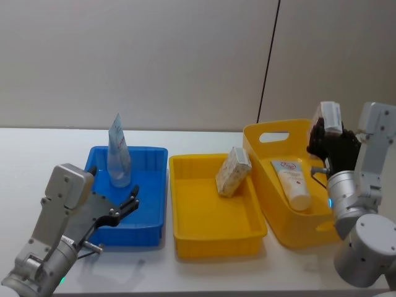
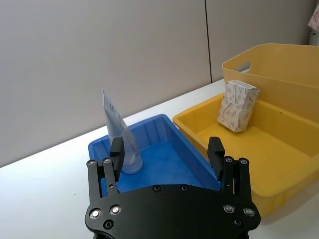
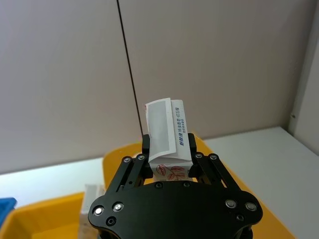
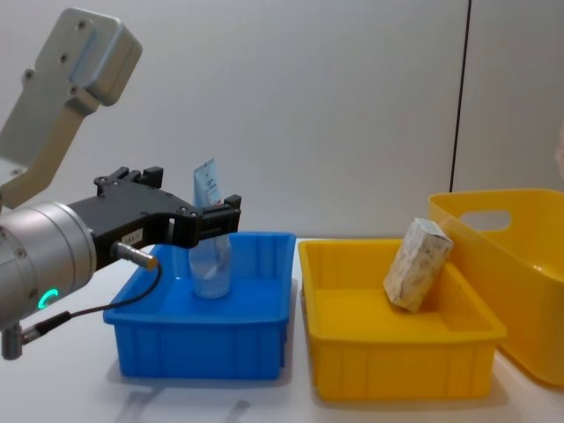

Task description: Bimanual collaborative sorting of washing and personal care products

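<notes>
- Between the right gripper [image 3: 170, 160] fingers: a carton [image 3: 167, 138], clamped, lower half hidden by the palm; it hangs over the yellow tub [image 1: 270, 143].
- Below it: a tube [image 1: 293, 183] lying in the tub.
- Ahead of the left gripper [image 2: 167, 150], wide open and empty: a tube [image 2: 121, 135] upright in the blue bin [image 2: 164, 130].
- Beyond: a second carton [image 1: 232, 172] tilted in the yellow tray [image 1: 210, 223].

Blue bin [image 1: 151, 213] and yellow tray [image 1: 213, 238] look like smooth, glossy plastic; the carton [image 1: 232, 172] is matt printed card, and the counter [image 1: 37, 154] is plain matt white.
</notes>
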